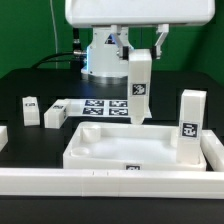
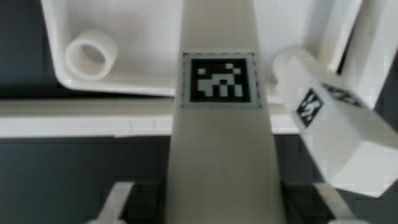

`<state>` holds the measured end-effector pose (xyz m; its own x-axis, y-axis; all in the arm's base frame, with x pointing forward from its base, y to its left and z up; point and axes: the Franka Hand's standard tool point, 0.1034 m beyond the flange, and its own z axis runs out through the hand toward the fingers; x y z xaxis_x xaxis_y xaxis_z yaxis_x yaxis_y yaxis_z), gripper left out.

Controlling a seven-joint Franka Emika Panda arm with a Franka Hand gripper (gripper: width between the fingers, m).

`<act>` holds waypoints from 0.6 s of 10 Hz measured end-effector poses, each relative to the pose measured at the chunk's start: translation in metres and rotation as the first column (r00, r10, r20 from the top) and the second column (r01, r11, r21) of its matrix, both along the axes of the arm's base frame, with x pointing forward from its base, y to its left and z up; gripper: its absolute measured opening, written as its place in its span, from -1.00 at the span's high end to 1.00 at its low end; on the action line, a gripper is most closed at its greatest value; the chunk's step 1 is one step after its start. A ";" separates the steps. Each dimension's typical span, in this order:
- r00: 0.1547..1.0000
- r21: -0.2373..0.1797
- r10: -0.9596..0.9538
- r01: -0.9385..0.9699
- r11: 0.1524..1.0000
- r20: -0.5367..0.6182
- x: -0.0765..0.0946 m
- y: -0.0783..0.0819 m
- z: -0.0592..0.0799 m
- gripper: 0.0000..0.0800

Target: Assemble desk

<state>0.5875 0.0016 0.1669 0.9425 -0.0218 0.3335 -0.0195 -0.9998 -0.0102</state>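
Observation:
My gripper [image 1: 138, 55] is shut on a white block leg [image 1: 138, 88] and holds it upright, its tag facing the exterior camera. The leg's lower end hangs over the far side of the white tray-like tabletop [image 1: 100, 150]. A second leg [image 1: 190, 126] stands upright at the tabletop's corner on the exterior view's right. In the wrist view the held leg [image 2: 222, 140] runs down the middle between my fingers [image 2: 116, 200], its tag showing. A round corner socket [image 2: 89, 55] of the tabletop lies off to one side of it, and the standing leg [image 2: 342, 135] is close on the other.
Two loose legs [image 1: 31, 108] [image 1: 55, 115] lie on the black table at the exterior view's left. The marker board [image 1: 100, 106] lies behind the tabletop. White border rails run along the front [image 1: 100, 182] and the right [image 1: 214, 152].

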 end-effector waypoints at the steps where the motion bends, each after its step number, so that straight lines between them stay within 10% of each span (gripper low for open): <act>1: 0.997 -0.023 0.014 -0.012 1.000 0.079 0.004 -0.008 0.000 0.27; 6: 0.987 -0.064 0.035 -0.025 0.998 0.158 0.003 -0.025 -0.001 0.27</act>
